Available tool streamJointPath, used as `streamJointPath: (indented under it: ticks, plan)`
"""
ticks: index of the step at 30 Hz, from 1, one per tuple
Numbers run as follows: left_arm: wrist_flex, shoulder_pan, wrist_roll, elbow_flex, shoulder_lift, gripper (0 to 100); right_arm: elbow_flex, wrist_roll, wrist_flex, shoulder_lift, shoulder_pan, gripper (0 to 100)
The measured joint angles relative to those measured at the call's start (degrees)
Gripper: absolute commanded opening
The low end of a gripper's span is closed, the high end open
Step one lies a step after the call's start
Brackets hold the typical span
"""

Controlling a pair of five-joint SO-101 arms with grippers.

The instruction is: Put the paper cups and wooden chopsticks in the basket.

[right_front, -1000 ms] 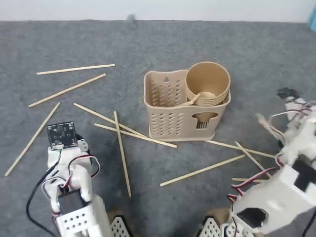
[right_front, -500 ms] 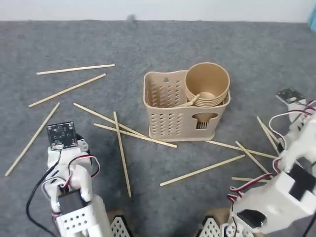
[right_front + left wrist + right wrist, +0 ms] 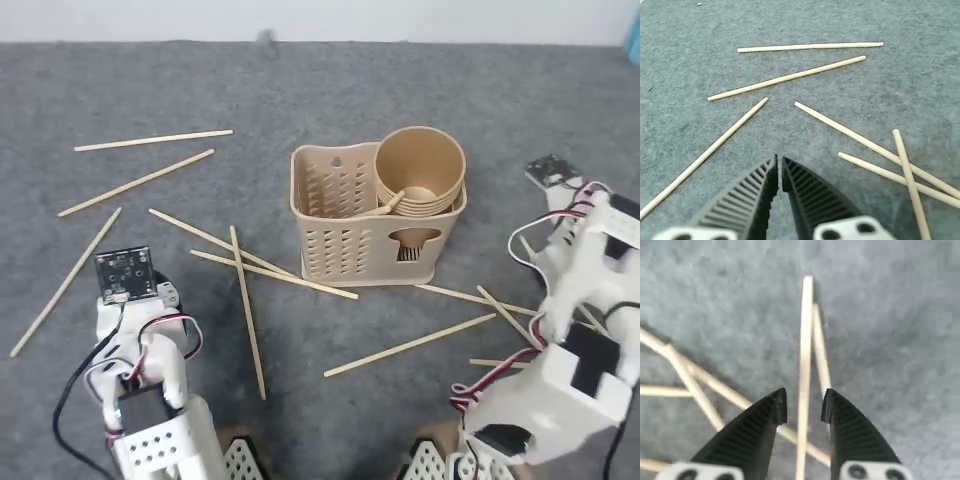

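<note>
The right gripper (image 3: 804,404), jaws slightly apart around a chopstick (image 3: 805,330) on the carpet (image 3: 890,300) near the basket (image 3: 330,160) and gripping nothing, should probably centre and close on it alone, missing its touching neighbour (image 3: 821,356)

One basket (image 3: 350,235). One stack of paper cups (image 3: 420,165) in it, number within the stack unclear. One chopstick (image 3: 392,203) propped in that stack. Six loose chopsticks (image 3: 790,76) ahead of the left end effector (image 3: 779,166); at least five further chopsticks (image 3: 410,346) around the right end effector (image 3: 804,405).
</note>
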Motion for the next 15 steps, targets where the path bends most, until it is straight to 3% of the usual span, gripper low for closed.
streamJointPath:
  ticks: [15]
  plan:
    - [0.00,0.00,0.00,0.00,0.00,1,0.00,-3.69,-9.23,4.92,-7.03,13.2]
